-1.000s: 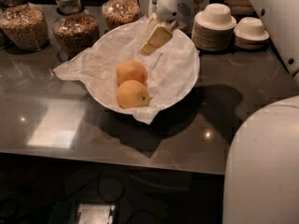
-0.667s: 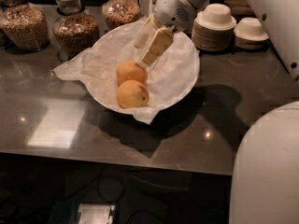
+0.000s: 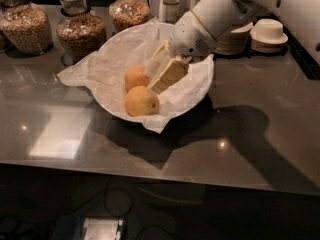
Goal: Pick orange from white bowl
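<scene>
Rounded white arm (image 3: 220, 11) (grille (image 3: 202, 45) at wrist) carries a flat cream hand (image 3: 151, 82) in the white bowl (image 3: 116, 113).

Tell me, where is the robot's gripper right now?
In the camera view the gripper sits inside the white bowl, near picture centre, just right of the rear orange and close to the front orange.

No legible text, labels, numbers: none on jars (image 3: 80, 31), bottle (image 3: 171, 1), gripper (image 3: 153, 84) inside white bowl (image 3: 200, 91).
</scene>
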You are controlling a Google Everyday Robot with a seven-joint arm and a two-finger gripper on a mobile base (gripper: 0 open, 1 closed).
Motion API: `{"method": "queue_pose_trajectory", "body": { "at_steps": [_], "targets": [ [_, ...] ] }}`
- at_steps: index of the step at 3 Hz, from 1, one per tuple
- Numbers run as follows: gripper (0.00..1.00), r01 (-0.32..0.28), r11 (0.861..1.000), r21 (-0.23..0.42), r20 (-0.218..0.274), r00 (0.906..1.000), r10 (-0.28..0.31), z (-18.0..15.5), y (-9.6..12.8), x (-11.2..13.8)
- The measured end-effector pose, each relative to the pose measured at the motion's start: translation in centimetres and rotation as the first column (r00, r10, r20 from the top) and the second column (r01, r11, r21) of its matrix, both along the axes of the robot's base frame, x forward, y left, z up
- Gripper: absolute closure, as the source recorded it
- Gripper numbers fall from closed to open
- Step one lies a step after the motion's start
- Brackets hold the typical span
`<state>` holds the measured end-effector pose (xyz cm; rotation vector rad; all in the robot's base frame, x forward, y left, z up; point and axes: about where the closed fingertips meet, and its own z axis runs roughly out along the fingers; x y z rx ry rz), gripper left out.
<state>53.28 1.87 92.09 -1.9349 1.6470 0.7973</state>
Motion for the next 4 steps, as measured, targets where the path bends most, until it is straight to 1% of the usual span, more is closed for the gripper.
{"method": "queue_pose_trajectory", "body": {
  "at_steps": [1,2,3,4],
  "targets": [
    [0.56,0.043,0.999,0.021,-0.029,0.9987,-0.042,-2.1,-0.6,-1.4],
    [0.37,0.075,0.997,0.023,-0.040,0.9965,-0.074,-2.7,-0.9,-1.6],
    [0.14,0.105,0.994,0.000,-0.011,0.9944,-0.105,-2.2,-0.8,-1.8],
    [0.12,0.117,0.993,-0.016,0.031,0.9927,-0.116,-1.3,-0.2,-1.9]
  ]
}}
